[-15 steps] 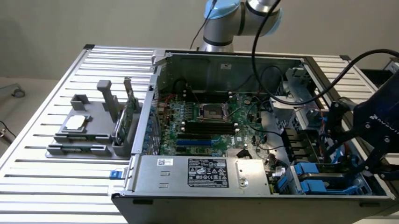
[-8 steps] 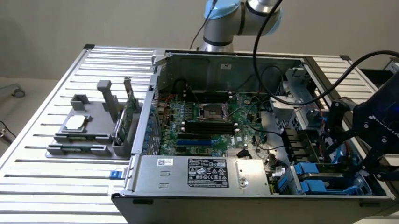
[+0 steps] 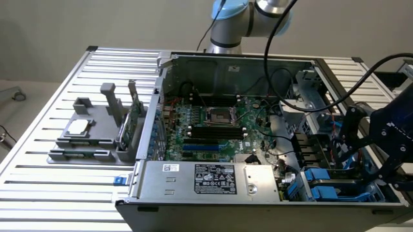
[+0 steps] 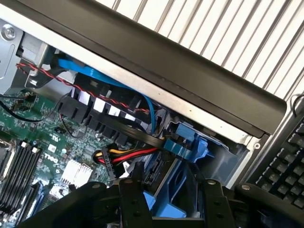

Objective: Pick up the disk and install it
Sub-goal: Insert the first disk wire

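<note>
Blue plastic frames the disk in the computer case's corner bay, under the hand; its grip I cannot tell. Exterior view: labelled power supply. Wrist view: keyboard outside the case.

Silver-grey arm with blue joint cap, black cables

Arm base at rear; wrist low at exterior view's right; claw angled downward.
</note>
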Action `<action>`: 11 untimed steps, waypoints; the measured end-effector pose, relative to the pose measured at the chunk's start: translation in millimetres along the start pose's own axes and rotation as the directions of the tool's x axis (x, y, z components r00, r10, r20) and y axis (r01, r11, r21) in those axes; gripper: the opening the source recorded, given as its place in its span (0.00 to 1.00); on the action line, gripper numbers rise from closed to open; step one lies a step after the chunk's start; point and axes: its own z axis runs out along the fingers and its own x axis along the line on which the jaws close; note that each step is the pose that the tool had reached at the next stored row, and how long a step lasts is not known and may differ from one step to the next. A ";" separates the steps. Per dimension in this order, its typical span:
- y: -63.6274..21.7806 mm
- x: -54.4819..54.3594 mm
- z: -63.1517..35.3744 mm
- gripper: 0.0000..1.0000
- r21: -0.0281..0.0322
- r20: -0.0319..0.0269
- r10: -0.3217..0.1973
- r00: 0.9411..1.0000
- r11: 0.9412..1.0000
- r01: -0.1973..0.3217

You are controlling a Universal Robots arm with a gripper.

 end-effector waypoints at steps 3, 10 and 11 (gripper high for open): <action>-0.4 -1.6 -3.2 0.49 -0.008 -0.016 -0.001 1.000 1.000 0.001; -1.9 -6.4 -7.3 0.49 -0.031 -0.061 -0.005 0.998 1.000 0.003; -2.3 -7.4 -7.4 0.49 -0.035 -0.069 -0.006 0.998 0.999 0.004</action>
